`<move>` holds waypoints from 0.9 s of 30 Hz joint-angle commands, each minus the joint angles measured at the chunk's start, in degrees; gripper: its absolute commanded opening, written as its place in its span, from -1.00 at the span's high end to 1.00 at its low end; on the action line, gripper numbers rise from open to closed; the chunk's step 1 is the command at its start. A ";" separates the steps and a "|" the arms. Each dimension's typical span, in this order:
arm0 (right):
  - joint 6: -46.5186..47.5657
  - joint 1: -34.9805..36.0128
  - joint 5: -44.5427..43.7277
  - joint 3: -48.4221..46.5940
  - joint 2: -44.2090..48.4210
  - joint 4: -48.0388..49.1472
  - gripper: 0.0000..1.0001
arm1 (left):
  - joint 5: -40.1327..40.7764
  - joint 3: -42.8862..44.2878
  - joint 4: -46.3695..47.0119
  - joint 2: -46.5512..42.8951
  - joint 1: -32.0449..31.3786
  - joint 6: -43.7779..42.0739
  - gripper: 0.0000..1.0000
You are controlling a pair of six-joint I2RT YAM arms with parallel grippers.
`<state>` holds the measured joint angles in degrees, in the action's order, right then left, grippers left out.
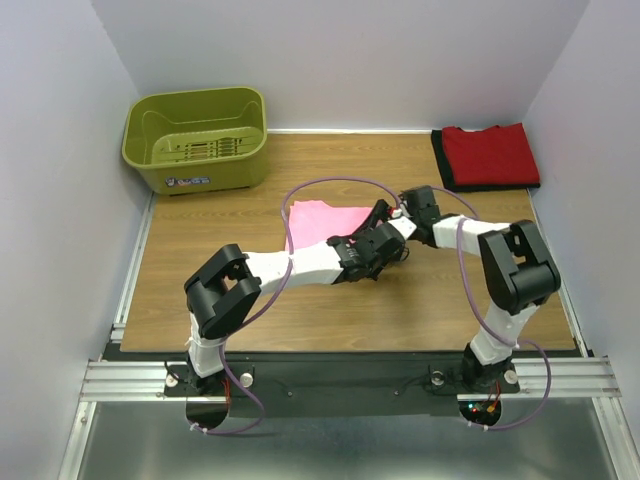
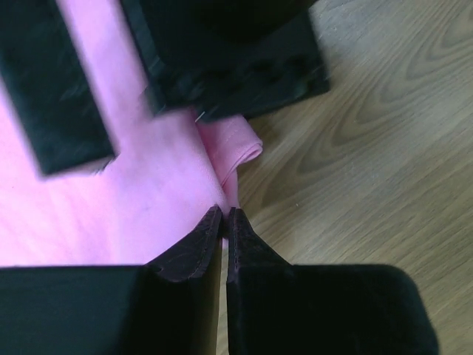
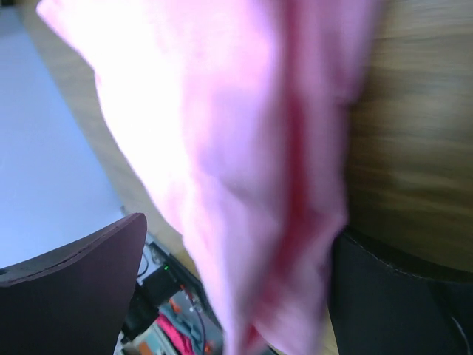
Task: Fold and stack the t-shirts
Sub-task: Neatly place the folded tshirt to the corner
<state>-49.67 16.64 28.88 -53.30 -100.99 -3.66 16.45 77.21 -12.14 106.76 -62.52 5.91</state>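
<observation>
The pink t-shirt [image 1: 318, 222] lies partly folded in the middle of the wooden table [image 1: 200, 250]. My left gripper [image 1: 372, 245] is at its right edge. In the left wrist view the gripper [image 2: 225, 213] is shut, pinching the edge of the pink cloth [image 2: 148, 200]. My right gripper [image 1: 383, 213] is just behind it, over the same edge. In the right wrist view its jaws [image 3: 236, 229] stand wide apart, with blurred pink cloth [image 3: 222, 133] hanging between them. The red t-shirt [image 1: 492, 152] lies folded at the back right on a black one [image 1: 440, 165] that shows only as an edge.
An olive-green plastic basket [image 1: 195, 140] stands at the back left corner. White walls close in the table at the back and both sides. The right gripper's black body [image 2: 236, 66] fills the top of the left wrist view.
</observation>
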 commanded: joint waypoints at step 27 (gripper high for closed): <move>24.77 3.49 -18.75 -13.93 -8.26 -14.24 0.99 | -2.74 -5.13 3.00 -20.26 13.37 9.04 -0.72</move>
<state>-36.27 21.43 22.39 -62.26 -108.49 -7.64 13.26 74.32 -9.98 94.80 -56.73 13.32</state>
